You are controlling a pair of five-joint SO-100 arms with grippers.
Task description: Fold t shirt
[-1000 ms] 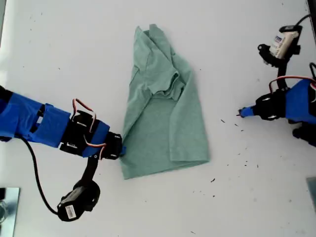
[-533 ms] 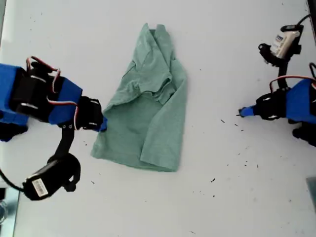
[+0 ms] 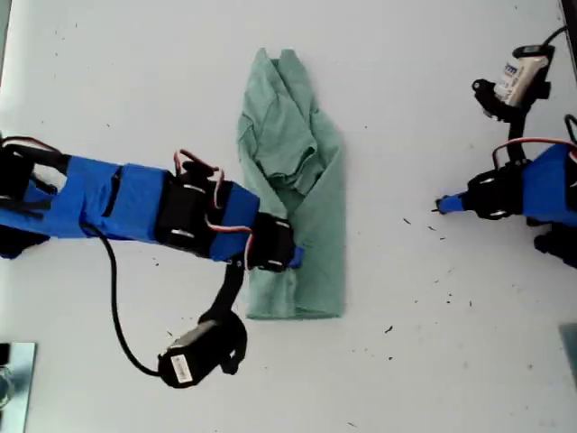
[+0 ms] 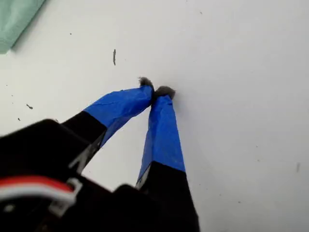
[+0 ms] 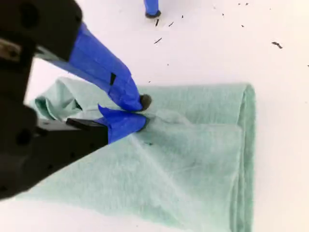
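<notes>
The pale sage-green t shirt (image 3: 306, 162) lies folded lengthwise into a narrow strip in the middle of the white table, its crumpled collar end toward the exterior view's top. My second gripper (image 3: 293, 257) reaches in from the exterior view's left and is shut on a fold of the t shirt (image 5: 193, 164), pinching cloth between its blue fingertips (image 5: 142, 112). My first gripper (image 3: 442, 206) rests shut and empty on bare table at the exterior view's right, tips together (image 4: 157, 91). Only a corner of the t shirt (image 4: 14, 19) shows in the first wrist view.
Small dark specks (image 3: 424, 225) dot the table between the shirt and my first gripper. The second arm's wrist camera (image 3: 194, 356) hangs on a cable near the exterior view's bottom. A metallic object (image 3: 13, 374) sits at the exterior view's lower left corner.
My second gripper pulled the shirt's edge toward the exterior view's left, then carried it back right over the cloth, leaving the shirt narrower. The first arm has not moved.
</notes>
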